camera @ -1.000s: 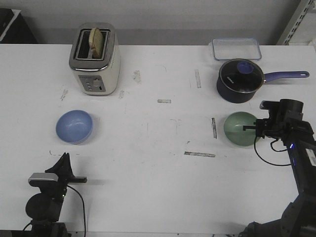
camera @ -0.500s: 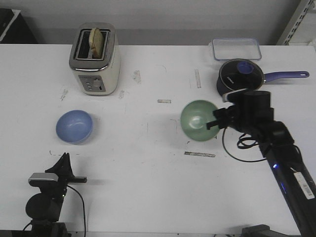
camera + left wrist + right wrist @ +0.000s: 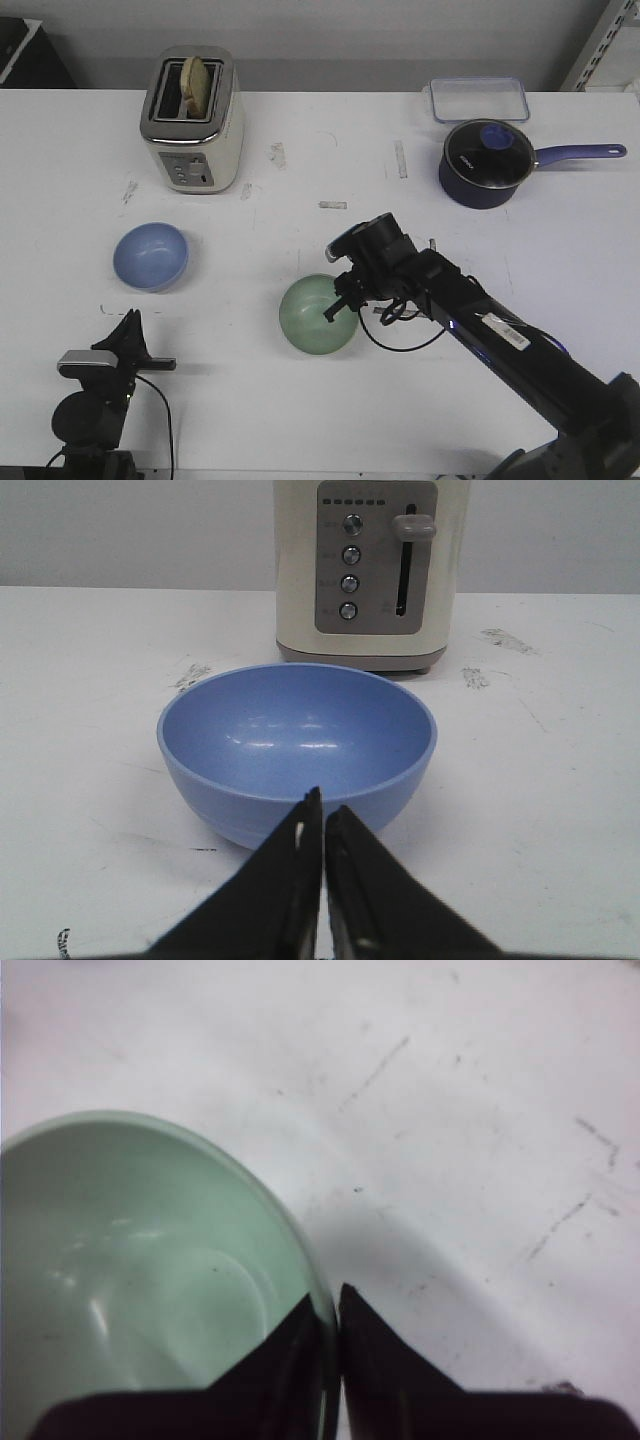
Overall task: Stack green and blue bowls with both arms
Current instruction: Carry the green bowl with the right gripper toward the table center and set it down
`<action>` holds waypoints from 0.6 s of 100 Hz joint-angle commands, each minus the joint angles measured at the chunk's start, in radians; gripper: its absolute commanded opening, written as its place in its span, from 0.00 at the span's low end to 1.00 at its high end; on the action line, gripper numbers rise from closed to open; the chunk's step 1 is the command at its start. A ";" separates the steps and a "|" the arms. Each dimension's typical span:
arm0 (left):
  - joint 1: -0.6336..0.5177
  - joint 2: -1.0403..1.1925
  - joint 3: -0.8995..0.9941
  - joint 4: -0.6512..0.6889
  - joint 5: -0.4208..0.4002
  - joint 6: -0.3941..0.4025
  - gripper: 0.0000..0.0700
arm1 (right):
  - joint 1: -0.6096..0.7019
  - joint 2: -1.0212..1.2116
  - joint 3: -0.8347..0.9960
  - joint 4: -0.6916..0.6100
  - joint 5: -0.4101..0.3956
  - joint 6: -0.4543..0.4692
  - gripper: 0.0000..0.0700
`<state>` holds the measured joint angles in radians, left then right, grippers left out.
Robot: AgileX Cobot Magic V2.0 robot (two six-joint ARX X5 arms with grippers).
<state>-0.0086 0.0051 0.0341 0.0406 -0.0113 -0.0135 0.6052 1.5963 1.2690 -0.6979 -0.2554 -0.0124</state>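
At the middle of the white table (image 3: 300, 400), the right gripper (image 3: 340, 302) pinches the rim of the green bowl (image 3: 316, 316), one finger inside. The blue bowl (image 3: 150, 256) sits left, before the toaster (image 3: 193, 120), with the left gripper (image 3: 322, 825) clenched empty just short of it.

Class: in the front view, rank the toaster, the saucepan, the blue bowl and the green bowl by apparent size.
1. Toaster
2. Saucepan
3. Green bowl and blue bowl: alike, not ranked.
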 commanded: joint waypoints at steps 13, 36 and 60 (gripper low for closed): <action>0.001 -0.002 -0.021 0.011 0.002 -0.002 0.00 | 0.013 0.111 0.013 0.017 0.001 -0.030 0.00; 0.001 -0.002 -0.021 0.011 0.002 -0.002 0.00 | 0.011 0.146 0.013 0.026 0.000 -0.048 0.02; 0.001 -0.002 -0.021 0.012 0.002 -0.001 0.00 | 0.011 0.145 0.015 0.006 -0.006 -0.058 0.84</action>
<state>-0.0086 0.0051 0.0341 0.0406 -0.0113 -0.0135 0.6079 1.7157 1.2690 -0.6930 -0.2592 -0.0532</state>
